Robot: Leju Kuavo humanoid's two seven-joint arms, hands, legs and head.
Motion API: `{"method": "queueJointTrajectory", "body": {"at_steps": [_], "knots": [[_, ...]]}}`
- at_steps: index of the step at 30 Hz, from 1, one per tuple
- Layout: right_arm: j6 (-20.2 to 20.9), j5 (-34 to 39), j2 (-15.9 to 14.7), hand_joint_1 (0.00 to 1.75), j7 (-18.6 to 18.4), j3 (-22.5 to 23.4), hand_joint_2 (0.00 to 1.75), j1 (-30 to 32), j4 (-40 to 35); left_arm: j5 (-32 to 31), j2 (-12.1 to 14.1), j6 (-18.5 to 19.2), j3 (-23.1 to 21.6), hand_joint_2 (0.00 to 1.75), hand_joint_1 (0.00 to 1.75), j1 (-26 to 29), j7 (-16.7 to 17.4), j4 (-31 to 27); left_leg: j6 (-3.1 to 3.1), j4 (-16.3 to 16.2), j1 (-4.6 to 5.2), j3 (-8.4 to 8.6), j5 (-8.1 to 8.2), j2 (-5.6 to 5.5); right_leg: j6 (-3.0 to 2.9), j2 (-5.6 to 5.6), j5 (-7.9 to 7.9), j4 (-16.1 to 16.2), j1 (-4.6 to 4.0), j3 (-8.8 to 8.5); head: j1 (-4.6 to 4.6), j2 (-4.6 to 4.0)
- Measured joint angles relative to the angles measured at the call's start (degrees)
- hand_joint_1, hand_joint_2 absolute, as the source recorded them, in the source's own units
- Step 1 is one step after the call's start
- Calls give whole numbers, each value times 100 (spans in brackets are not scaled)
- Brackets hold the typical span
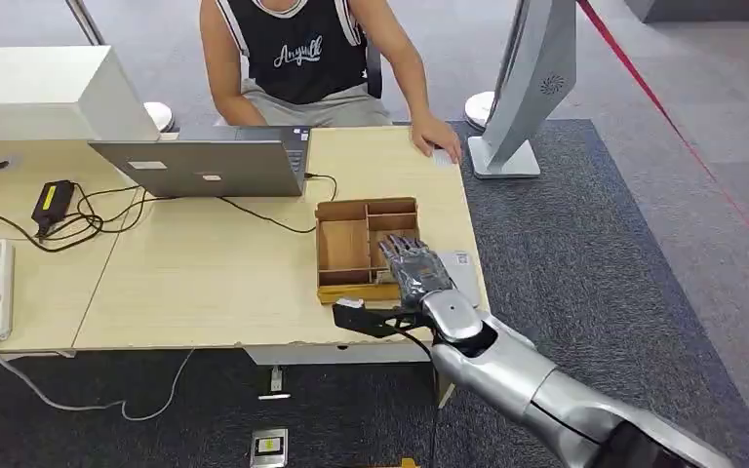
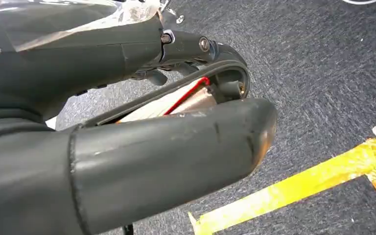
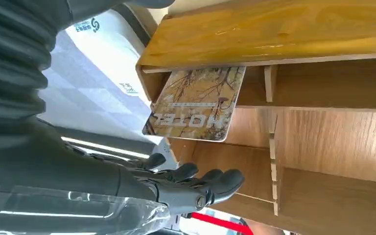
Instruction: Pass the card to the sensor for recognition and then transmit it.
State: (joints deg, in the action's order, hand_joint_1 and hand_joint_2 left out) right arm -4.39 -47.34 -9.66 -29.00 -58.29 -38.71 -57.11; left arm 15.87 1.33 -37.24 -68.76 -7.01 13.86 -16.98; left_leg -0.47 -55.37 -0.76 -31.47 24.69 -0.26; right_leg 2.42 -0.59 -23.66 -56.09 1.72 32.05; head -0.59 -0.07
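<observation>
Inside the wooden organizer box, at its near-right compartment: hotel key card, leaning tilted against the wall. Just above, at 6 o'clock of the box: right hand, fingers spread, grasping nothing. Left hand: cannot tell. At 12 o'clock, beyond the table: person seated by a laptop.

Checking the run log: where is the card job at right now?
Done: nothing that shows. The card still sits tilted in a compartment of the wooden box.
In hand: the right hand hangs over the box's near right side, fingers spread, apart from the card, holding nothing.
Left: grip the card, present it to the sensor, pass it on.
</observation>
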Motion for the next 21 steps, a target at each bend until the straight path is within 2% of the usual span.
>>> {"method": "queueJointTrajectory", "body": {"at_steps": [2, 12, 14, 15, 21], "knots": [[-37, -4, 11, 26, 9, 4, 175, -4, 29, 0, 0, 0, 0, 0, 0, 0, 0, 0, 0, 0, 0, 0, 0, 0, 0, 0, 0, 0, 0, 0, 0, -2], [-203, -2, 63, 26, 55, 50, 175, -8, 142, 0, 0, -7, 0, 0, 0, 4, -9, 0, 0, 0, 0, 0, 0, 0, 0, 0, 0, 0, 0, 0, -2, 0], [-203, -2, 77, 162, 55, 52, 175, -10, 166, 0, 0, -7, 0, 0, 0, 4, -11, 2, 0, 0, 0, 0, 0, 0, 0, 0, 0, 0, 0, 0, 0, 0], [-205, -2, 81, 175, 57, 52, 175, -11, 173, 0, 0, -7, 0, 0, 0, 4, -11, 2, 0, 0, 0, 0, 0, 0, 0, 0, 0, 0, 0, 0, 0, 0], [-332, -9, 96, 175, 72, 59, 175, -26, 223, -2, -2, -7, 0, 0, 0, 6, -17, 2, 0, 0, 0, 0, 0, 0, 0, 0, 0, 0, 0, 0, 0, 0]]}}
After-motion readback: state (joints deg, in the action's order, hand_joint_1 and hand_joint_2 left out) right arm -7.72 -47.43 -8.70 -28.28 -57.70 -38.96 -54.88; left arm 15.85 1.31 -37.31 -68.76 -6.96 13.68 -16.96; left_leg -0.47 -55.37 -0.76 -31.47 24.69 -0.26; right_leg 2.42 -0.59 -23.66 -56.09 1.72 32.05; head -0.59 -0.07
